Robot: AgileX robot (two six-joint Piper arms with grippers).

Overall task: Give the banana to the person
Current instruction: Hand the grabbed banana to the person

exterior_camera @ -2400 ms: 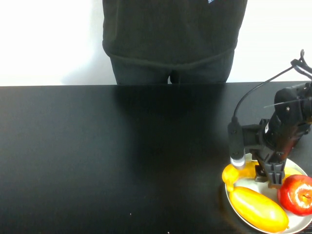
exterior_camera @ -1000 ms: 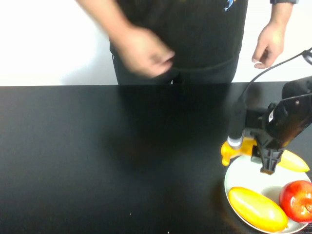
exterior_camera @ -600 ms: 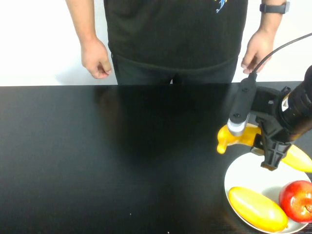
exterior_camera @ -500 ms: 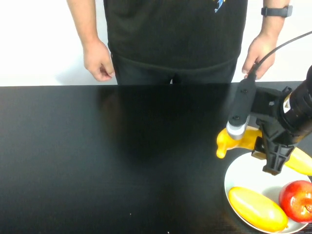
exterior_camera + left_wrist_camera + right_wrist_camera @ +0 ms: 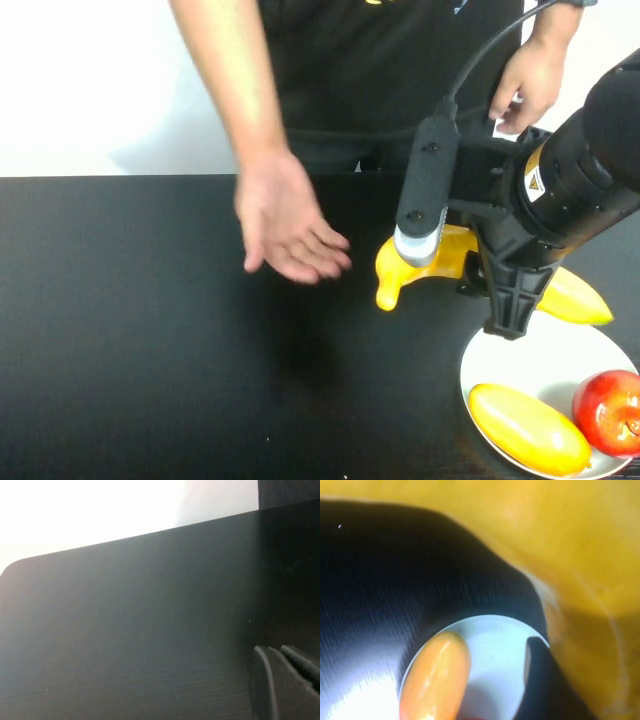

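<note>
My right gripper (image 5: pixel 497 290) is shut on the long yellow banana (image 5: pixel 400 272) and holds it above the table, to the left of and beyond the white plate (image 5: pixel 520 352). The banana's other end (image 5: pixel 575 298) sticks out to the right of the gripper. The person (image 5: pixel 380 70) stands at the far edge and holds one open hand (image 5: pixel 292 238) palm up over the table, just left of the banana. In the right wrist view the banana (image 5: pixel 570 555) fills the top and right of the frame beside one dark finger (image 5: pixel 538 680). My left gripper (image 5: pixel 282 682) is shut and empty, well above bare table.
The plate holds a plump yellow-orange oval fruit (image 5: pixel 528 430) and a red apple (image 5: pixel 610 400) at the near right. The person's other hand (image 5: pixel 530 85) is behind my right arm. The black table (image 5: pixel 150 350) spreads to the left.
My right gripper lifted the banana off the plate and carried it left and toward the person. The person reached an open hand out over the table.
</note>
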